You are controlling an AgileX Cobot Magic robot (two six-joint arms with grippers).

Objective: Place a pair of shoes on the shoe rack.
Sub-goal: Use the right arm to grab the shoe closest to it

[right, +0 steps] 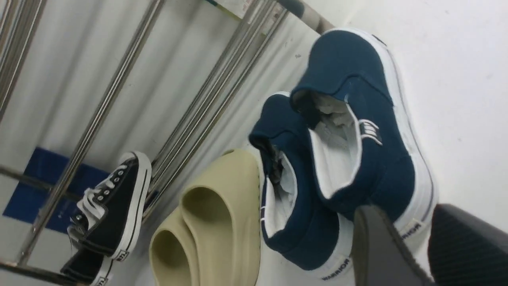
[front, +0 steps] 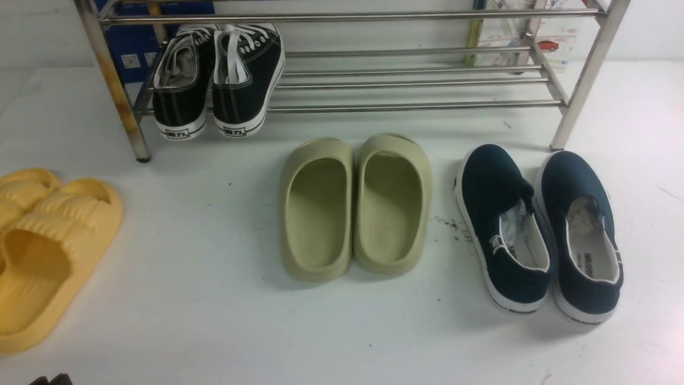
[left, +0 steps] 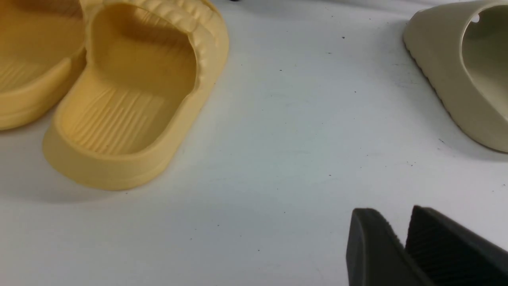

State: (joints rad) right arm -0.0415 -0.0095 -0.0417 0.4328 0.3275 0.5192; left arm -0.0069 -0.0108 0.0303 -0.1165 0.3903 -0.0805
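Currently at the very start of picking up the pair of navy slip-on shoes (front: 494,198): side by side on the white table (front: 203,299), toes toward the shoe rack (front: 406,107), just in front of its right-hand leg, not yet on any bar. Inner sides touching or nearly so; hard to tell which.

Right gripper (right: 406,226) seen only from its own wrist camera: fingers moderately parted, nothing between them, hovering behind and above the heels. Left gripper (left: 393,226) narrowly parted, empty, high over bare table between yellow slides (left: 127,99) and olive slides (front: 355,208), well apart from the navy pair.

Black lace-up sneakers (front: 219,80) already on the rack's lower shelf at its left end; free bars to their right.

To do the step well, probably:
- Bring the right gripper down over one heel collar, one finger inside against the white lining, one outside on the canvas.
- Close firmly, since soft canvas likely to fold.
- Lift clear of the neighbouring shoe before moving forward.
- Aim for the open bars right of the sneakers, sole flat across two bars.
- Keep clear of the rack's upright leg.
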